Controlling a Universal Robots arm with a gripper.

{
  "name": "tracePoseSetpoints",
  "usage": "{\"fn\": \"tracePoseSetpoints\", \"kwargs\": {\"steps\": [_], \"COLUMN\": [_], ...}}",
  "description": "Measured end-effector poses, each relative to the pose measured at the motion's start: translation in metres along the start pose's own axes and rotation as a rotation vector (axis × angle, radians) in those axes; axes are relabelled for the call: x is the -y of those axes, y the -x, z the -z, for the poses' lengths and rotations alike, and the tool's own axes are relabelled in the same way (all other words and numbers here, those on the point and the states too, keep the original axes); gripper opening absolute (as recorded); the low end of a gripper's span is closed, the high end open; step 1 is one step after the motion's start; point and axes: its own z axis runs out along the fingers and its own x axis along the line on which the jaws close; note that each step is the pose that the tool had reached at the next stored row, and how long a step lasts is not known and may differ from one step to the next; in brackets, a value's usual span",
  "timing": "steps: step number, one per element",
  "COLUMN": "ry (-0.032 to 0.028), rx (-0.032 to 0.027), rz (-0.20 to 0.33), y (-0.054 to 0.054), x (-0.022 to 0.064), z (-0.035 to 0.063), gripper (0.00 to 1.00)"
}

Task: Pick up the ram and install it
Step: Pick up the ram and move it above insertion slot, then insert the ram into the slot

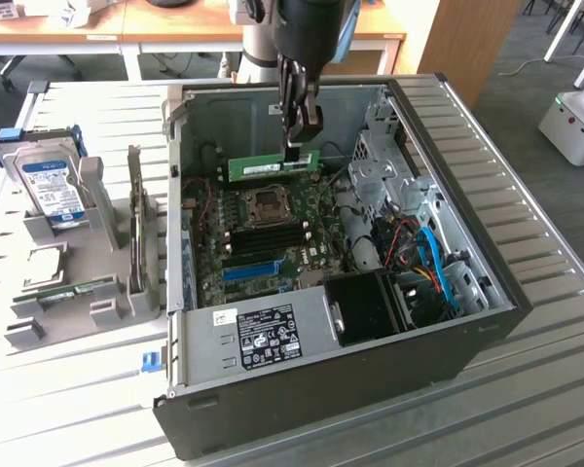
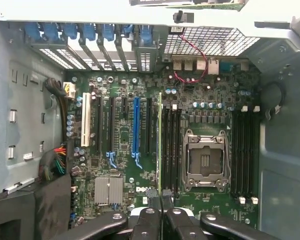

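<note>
The ram (image 1: pixel 273 165) is a long green stick with dark chips and a white label. It hangs level inside the open computer case (image 1: pixel 487 292), above the motherboard (image 1: pixel 273 243). My gripper (image 1: pixel 294 148) is shut on its upper edge near its right end in the exterior view. In the wrist view the ram (image 2: pixel 160 145) is seen edge-on as a thin green line between my fingers (image 2: pixel 149 217). It lines up beside the black memory slots (image 2: pixel 172 150) next to the CPU socket (image 2: pixel 205 160).
A long blue slot (image 1: pixel 248 269) and a black power supply (image 1: pixel 370 306) sit nearer the case front. Blue and red cables (image 1: pixel 433 263) crowd the drive bay. At the exterior view's left, grey holders carry a hard drive (image 1: pixel 49 185) and a green board (image 1: pixel 63 292).
</note>
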Motion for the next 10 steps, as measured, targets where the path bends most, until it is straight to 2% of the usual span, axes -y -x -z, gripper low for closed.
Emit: {"fn": "tracePoseSetpoints", "kwargs": {"steps": [10], "ry": [0.0000], "rx": [-0.0001], "rz": [0.000], "y": [0.0004], "x": [0.0000], "z": [-0.0001], "gripper": [0.12]}}
